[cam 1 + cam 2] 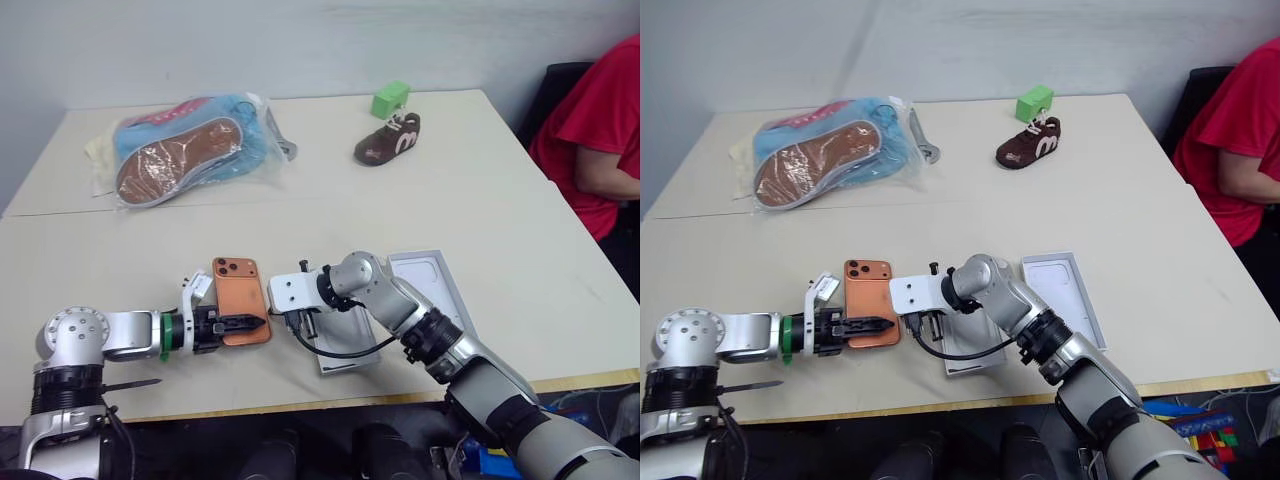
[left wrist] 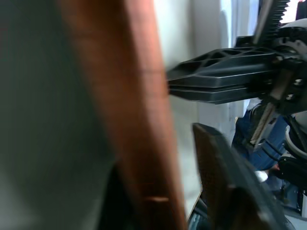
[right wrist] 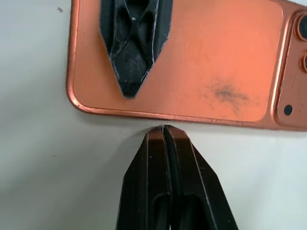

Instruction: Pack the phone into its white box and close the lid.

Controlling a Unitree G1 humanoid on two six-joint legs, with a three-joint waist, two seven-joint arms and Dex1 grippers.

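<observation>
The orange-copper phone [image 1: 240,292] lies back up on the table, camera cluster at its far end. My left gripper [image 1: 246,324] comes in from the left and is shut on the phone's near end; one black finger [image 3: 130,43] lies across its back, and the phone's edge [image 2: 144,110] stands between the fingers. My right gripper [image 3: 163,130] is shut and holds nothing. Its tips rest on the table just off the phone's right long edge. The white box [image 1: 345,352] lies partly under my right arm. The lid [image 1: 428,285] rests inner face up to its right.
At the back of the table are a shoe in a clear plastic bag [image 1: 185,150], a small brown shoe [image 1: 388,140] and a green block [image 1: 390,98]. A person in a red shirt [image 1: 600,130] sits at the right. The table's front edge [image 1: 300,405] runs close below the arms.
</observation>
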